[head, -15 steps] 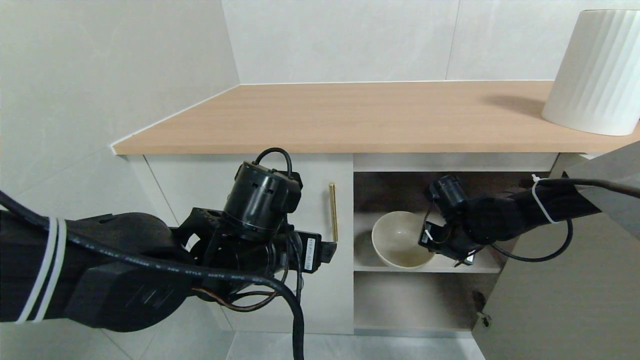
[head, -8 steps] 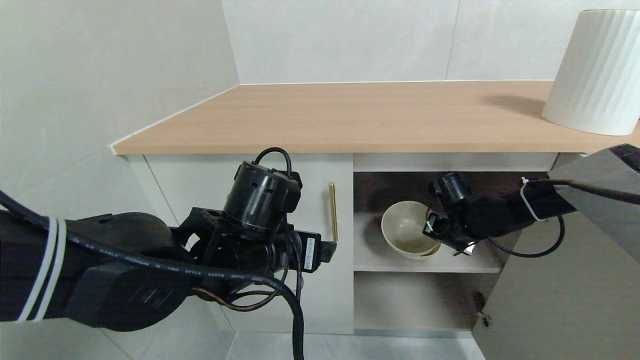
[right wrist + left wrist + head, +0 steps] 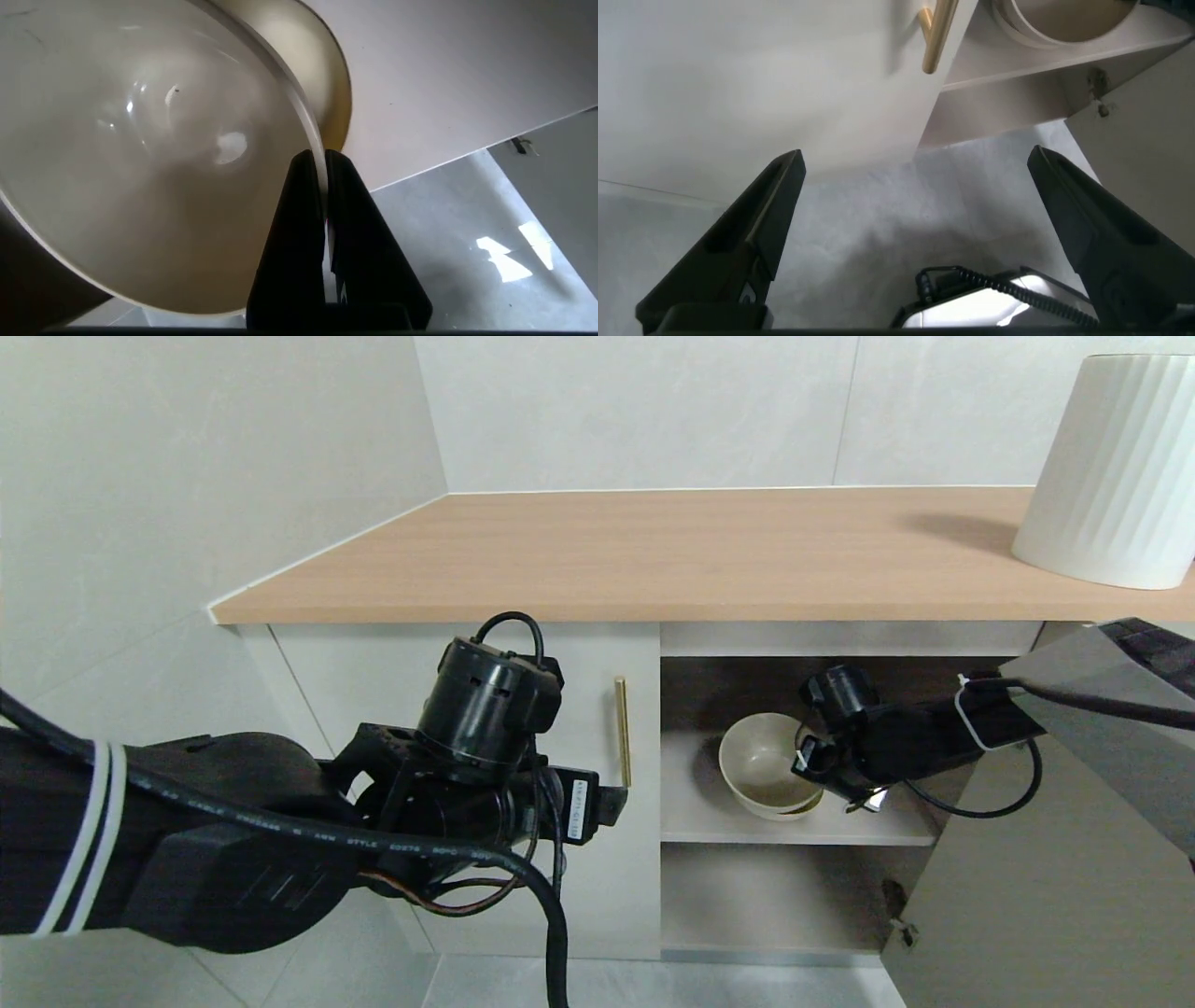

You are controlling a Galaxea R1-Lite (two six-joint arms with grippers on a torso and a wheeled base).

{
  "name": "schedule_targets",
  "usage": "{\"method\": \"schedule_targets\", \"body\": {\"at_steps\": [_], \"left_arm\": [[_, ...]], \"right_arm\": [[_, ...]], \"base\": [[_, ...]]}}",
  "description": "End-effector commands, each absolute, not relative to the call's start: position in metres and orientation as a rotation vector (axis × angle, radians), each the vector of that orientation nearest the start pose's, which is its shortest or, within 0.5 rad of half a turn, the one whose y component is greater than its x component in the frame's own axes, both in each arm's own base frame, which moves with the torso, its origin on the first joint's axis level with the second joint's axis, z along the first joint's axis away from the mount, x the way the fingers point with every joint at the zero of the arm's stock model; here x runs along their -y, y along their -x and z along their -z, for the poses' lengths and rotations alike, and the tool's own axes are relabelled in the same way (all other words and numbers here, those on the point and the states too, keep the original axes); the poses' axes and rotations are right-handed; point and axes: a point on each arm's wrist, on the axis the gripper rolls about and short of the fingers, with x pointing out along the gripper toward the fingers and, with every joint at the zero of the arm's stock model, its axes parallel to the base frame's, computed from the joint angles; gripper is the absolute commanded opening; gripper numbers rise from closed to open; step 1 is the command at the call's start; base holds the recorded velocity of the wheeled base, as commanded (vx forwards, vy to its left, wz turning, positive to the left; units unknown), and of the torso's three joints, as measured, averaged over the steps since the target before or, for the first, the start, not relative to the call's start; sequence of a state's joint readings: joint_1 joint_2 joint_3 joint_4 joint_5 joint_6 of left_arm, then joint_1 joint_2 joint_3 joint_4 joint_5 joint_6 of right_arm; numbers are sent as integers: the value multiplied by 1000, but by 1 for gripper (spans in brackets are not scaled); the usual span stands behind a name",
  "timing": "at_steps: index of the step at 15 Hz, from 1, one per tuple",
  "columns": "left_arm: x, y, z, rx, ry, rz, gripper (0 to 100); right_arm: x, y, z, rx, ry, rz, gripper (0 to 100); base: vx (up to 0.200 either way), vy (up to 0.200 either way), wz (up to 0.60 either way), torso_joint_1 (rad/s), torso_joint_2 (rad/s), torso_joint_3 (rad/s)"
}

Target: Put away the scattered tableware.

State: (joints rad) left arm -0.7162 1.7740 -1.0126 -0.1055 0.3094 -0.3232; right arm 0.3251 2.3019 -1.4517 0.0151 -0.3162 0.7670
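Head view: bowl (image 3: 761, 770), tilted, inside the cabinet over its upper shelf (image 3: 691, 826), on the robot's-left side of right claw (image 3: 810, 775).
Left wrist view: left claw (image 3: 915, 159) spread, empty, outside the cabinet.
Right wrist view: right claw pinching the bowl's rim.

Tiled walls (image 3: 187, 476), wood countertop (image 3: 653, 551) — open cabinet (image 3: 794, 887)

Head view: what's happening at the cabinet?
The right tool is shut on the rim of the beige bowl, holding it tilted on the open cabinet's upper shelf; the bowl is not yet released. The left tool hangs open and empty before the closed left door, near its gold handle.
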Motion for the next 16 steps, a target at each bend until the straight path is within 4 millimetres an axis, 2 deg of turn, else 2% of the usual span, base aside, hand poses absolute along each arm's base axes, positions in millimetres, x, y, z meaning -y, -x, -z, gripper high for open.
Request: {"method": "schedule_targets", "body": {"at_steps": [1,6,7,11,14,16], "left_arm": [[205,-246,-166,-629,-14,292,100],[205,-246,-166,-629,-12,292,100],[205,-246,-165,-630,-13,292,100],[205,-246,-165,-628,-9,291,100],[206,-246,-166,-623,-4,293,100],[205,-245,-168,-618,-1,293,100]], "right_arm": [[-134,-418,-61,-776,-448,304,0],[-131,-424,-59,-758,-445,328,0],[-131,-425,-58,-759,-445,328,100],[-131,-425,-58,-760,-447,324,100],[-133,-418,-74,-745,-455,305,100],[-139,-402,-90,-743,-452,267,100]], "base": [[0,0,0,0,0,0],[0,0,0,0,0,0],[0,0,0,0,0,0],[0,0,0,0,0,0],[0,0,0,0,0,0],[0,0,0,0,0,0]]}}
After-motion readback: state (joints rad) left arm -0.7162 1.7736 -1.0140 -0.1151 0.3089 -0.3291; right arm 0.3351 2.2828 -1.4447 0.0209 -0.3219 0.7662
